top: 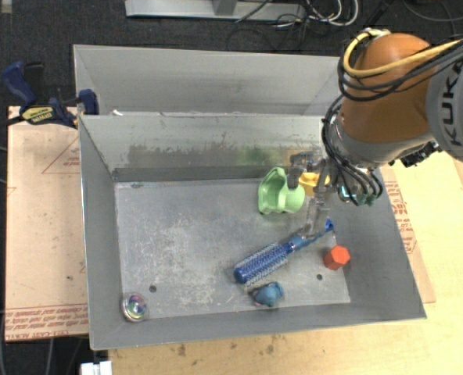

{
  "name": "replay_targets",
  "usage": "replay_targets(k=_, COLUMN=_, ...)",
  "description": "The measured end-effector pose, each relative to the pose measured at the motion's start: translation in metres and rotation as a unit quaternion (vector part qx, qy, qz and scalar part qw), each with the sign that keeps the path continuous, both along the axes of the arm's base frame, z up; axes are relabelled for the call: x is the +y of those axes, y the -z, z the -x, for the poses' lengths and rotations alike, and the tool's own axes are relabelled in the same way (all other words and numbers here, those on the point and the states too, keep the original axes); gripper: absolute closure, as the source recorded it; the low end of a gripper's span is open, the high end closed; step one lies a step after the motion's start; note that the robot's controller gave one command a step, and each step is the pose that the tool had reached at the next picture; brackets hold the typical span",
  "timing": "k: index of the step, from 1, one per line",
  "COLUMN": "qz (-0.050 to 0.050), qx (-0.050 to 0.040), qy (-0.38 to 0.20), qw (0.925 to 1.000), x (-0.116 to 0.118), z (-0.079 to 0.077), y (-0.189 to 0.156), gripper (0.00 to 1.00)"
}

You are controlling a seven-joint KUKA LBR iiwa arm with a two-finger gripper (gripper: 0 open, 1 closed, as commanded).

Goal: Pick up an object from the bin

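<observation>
Blue hairbrush point(270, 261) lies lower right in the bin point(177, 233) with the gripper point(319, 219) at its handle tip, can't tell if it's closed or not, so you could catch only the end and it pivots out

Black letters "KU" stand on the grey arm point(449, 104).

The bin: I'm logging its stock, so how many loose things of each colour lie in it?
Blue: 2, brush and lump
Green: 1, cup
Orange: 1, block
Silvery: 1, ball
Yellow: 1, thing by the cup
Total: 6
</observation>
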State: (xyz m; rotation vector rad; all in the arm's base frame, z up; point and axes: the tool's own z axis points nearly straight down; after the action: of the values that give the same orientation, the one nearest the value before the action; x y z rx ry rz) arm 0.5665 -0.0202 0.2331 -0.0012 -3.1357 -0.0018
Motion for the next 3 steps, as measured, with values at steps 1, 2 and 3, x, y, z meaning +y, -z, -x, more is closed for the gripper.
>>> replay_targets(k=1, qz=-0.001, qx=-0.0001, qy=-0.156, qw=0.9877, x=-0.039, z=0.021, y=0.159, gripper=0.00)
replay_targets(k=2, qz=-0.001, qx=-0.0029, qy=-0.157, qw=0.9876, x=-0.038, z=0.019, y=0.156, gripper=1.00)
replay_targets(k=3, qz=0.001, qx=-0.0066, qy=-0.172, qw=0.9851, x=-0.035, z=0.046, y=0.051, gripper=1.00)
